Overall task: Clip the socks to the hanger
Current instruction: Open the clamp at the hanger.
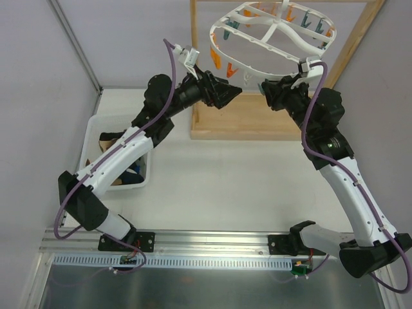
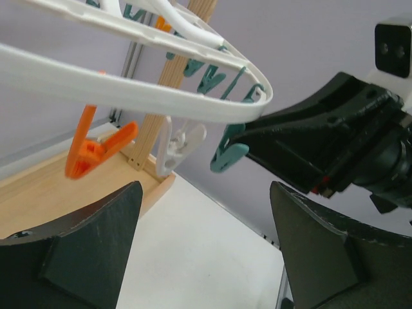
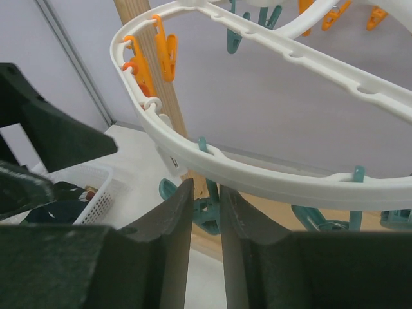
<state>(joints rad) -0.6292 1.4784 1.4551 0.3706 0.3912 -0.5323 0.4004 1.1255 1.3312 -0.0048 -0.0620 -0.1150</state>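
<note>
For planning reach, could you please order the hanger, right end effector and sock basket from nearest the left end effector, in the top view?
From the left end effector:
1. hanger, rim just above it.
2. right end effector, on its right.
3. sock basket, far left, on the table.

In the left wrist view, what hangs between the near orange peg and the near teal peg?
A white peg hangs there from the hanger, as that view shows.
</note>
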